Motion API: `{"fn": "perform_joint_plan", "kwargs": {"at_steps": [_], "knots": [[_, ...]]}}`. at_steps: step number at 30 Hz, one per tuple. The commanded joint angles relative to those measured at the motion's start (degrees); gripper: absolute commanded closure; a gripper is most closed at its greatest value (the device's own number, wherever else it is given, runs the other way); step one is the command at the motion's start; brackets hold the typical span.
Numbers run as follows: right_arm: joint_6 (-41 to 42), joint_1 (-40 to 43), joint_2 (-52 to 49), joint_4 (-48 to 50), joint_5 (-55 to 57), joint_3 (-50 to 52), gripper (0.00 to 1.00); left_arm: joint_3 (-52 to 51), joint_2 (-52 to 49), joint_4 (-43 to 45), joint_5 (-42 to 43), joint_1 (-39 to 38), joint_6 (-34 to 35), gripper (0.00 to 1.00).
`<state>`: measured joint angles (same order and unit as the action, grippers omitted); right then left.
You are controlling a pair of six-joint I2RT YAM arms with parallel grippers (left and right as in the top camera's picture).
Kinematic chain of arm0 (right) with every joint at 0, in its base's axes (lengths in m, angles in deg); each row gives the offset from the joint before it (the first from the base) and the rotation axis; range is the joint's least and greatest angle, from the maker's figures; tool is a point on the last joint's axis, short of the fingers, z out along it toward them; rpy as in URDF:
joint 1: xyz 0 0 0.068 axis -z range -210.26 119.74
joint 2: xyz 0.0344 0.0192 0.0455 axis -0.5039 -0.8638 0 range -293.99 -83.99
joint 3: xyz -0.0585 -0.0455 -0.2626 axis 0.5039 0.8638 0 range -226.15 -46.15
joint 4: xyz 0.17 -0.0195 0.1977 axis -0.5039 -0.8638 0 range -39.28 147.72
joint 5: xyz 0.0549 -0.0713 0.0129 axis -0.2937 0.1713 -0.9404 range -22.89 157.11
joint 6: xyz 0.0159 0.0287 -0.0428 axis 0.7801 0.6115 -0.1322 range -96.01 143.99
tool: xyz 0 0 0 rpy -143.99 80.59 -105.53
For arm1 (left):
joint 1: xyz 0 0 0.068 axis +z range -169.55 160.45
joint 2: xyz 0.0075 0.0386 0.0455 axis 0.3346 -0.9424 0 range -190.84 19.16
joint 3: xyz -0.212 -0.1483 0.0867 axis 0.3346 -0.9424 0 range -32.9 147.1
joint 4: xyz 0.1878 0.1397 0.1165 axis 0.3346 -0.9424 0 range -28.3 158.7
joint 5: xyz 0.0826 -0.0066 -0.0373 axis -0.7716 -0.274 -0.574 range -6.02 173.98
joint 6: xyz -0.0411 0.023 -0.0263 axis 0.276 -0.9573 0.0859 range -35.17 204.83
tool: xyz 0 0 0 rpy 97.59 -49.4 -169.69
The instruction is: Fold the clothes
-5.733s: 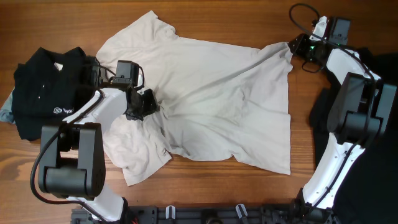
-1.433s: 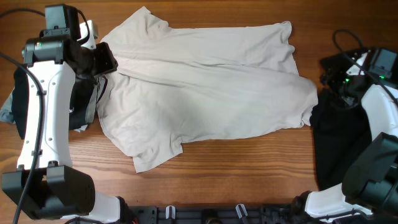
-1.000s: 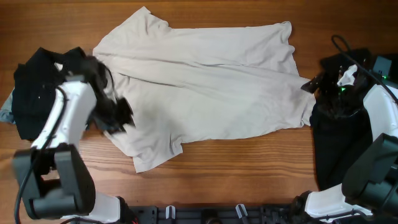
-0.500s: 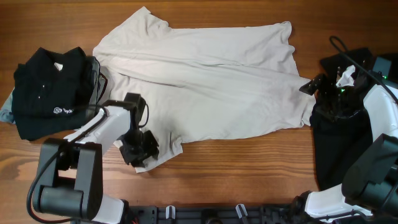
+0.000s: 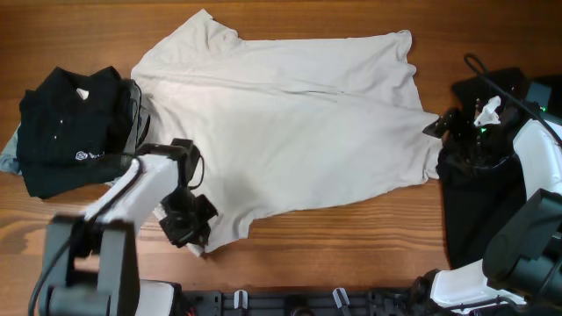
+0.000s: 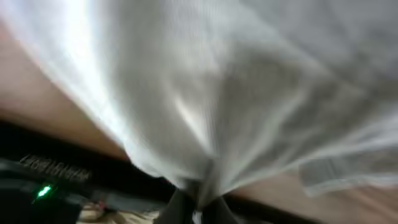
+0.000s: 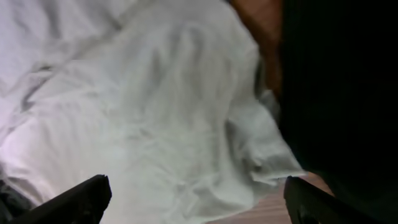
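Table (image 5: 351, 237): wood, bare along the near edge.

Shirt (image 5: 290, 123): cream and wrinkled, spread flat across the middle. Its right edge lies just beside the black heap (image 5: 474, 219).

Black top (image 5: 61, 123): white logo, bunched at the left, just beside the shirt.

Left pincer (image 5: 189, 230): mine, clamped on the shirt's near-left corner. My wrist view shows cloth gathered into the closed tips.

Right pincer (image 5: 436, 125): mine, jaws wide apart and holding nothing, over the shirt's right edge.

Step in hand, as I judge it: pull the near-left corner out toward the near edge to smooth the shirt flat.

To do it well:
- I lift only enough to clear the table.
- I draw the corner out in one smooth sweep.
- I keep the pinch firm so the thin cloth does not slip.
- I bring my right pincer onto the near-right corner so the hem travels level rather than skewed.
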<state>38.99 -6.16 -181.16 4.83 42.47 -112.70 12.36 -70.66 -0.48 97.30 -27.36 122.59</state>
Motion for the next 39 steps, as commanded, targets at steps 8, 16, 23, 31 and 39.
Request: {"fn": "perform_joint_plan", "kwargs": {"at_steps": [8,16,23,31,39], "knots": [[3.2,-0.1,0.9,-1.7,13.9,5.2,0.04,2.8,31.5,-9.4,-5.6,12.7,-1.5,0.96],[13.9,2.1,0.5,7.0,22.2,12.2,0.52,2.8,31.6,-9.4,-6.4,12.7,-1.3,0.96],[-0.2,5.3,5.0,-7.6,4.2,10.5,0.17,2.8,31.6,-7.6,-6.3,12.7,-1.3,0.96],[-1.1,5.1,10.7,-11.8,5.7,16.0,0.20,2.8,31.6,-7.3,-6.4,12.7,-1.1,0.96],[6.5,0.3,10.7,-1.9,8.1,25.3,0.24,2.8,31.6,-7.2,-6.4,12.7,-1.1,0.94]]}}
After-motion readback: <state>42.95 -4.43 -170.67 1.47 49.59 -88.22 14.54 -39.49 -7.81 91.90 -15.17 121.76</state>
